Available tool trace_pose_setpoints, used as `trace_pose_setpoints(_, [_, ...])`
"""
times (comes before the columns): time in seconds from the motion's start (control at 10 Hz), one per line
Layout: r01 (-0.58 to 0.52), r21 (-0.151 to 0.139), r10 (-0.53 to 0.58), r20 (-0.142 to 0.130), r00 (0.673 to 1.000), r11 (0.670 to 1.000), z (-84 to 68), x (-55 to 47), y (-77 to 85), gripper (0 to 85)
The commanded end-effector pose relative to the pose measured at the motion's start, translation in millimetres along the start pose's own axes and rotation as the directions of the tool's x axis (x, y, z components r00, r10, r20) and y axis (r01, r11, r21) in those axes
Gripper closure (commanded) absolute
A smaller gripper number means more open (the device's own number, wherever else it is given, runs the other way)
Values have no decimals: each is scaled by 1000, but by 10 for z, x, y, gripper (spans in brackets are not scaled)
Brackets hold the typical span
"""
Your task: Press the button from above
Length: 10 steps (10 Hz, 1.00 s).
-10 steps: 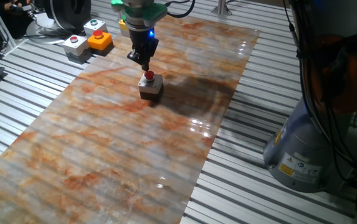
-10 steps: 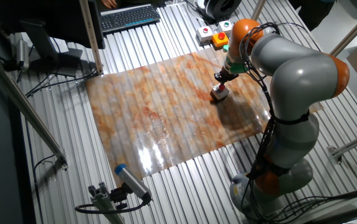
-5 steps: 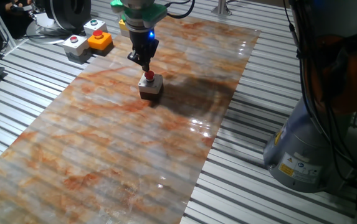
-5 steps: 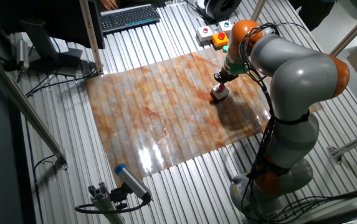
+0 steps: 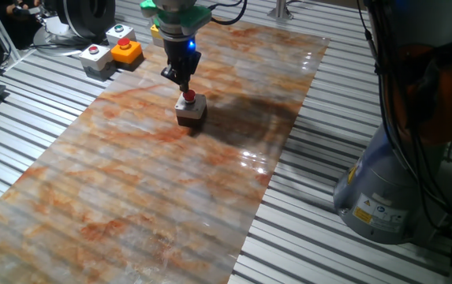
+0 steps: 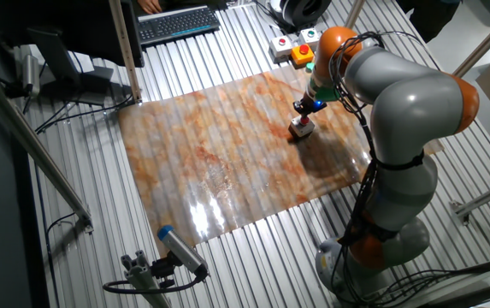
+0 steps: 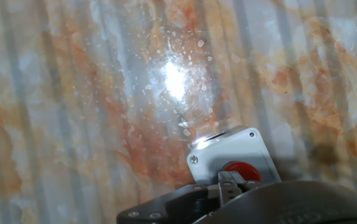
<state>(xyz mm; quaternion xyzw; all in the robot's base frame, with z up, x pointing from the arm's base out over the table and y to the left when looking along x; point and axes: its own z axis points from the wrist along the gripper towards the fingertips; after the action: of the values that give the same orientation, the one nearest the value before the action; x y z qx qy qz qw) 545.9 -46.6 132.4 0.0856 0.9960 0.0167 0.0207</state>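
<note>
Marbled orange-and-grey sheeting covers the ribbed metal table, and I read it from the left. At the far left corner, off the sheet, sit other button boxes, two grey ones and an orange one; none is my target. Moving right, the button sits on its small box near the middle of the sheet's far half, well apart from those.

My gripper hangs directly over it, tips just at the red cap. In the hand view the button shows right at the fingertip, so the line-up looks good. The fingers are together.

As I judge it, the approach is finished and contact is at hand or just made; I see no sure sign the cap is pushed down. What remains is the downward press itself, then lifting clear.
</note>
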Motion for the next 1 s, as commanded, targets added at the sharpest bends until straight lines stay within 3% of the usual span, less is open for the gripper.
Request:
trace_pose_setpoints(0.0, [1, 0, -1, -1, 1000, 1000, -11, -14, 1, 850])
trace_pose_setpoints(0.9, [9, 2, -9, 4, 1000, 1000, -27, -42, 15, 850])
